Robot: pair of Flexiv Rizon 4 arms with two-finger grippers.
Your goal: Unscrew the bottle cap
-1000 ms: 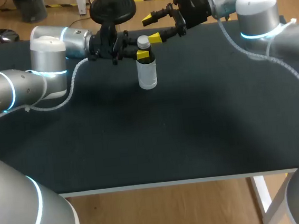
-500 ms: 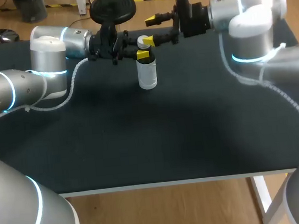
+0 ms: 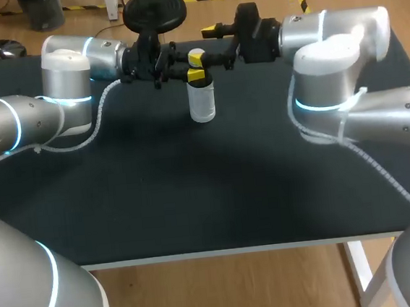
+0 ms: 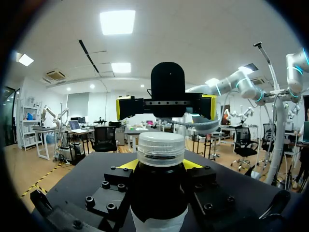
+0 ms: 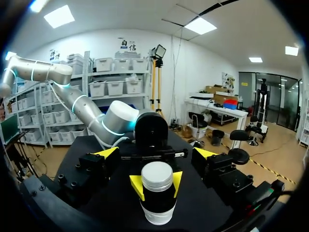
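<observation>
A small dark bottle with a white cap stands upright near the table's far edge. My left gripper comes in from the left and is shut on the bottle just under the cap. In the left wrist view the bottle fills the space between my fingers, and the cap rises above them. My right gripper is open and reaches in from the right at cap height. In the right wrist view the cap sits ahead of and between its yellow fingertips, untouched.
The black tabletop stretches toward me from the bottle to a white front edge. My right arm's elbow hangs over the table's right part. A white cable droops from my left arm onto the table.
My right arm has swung left, and its open gripper has come closer to the cap and levelled out. My left gripper and the bottle have stayed put.
</observation>
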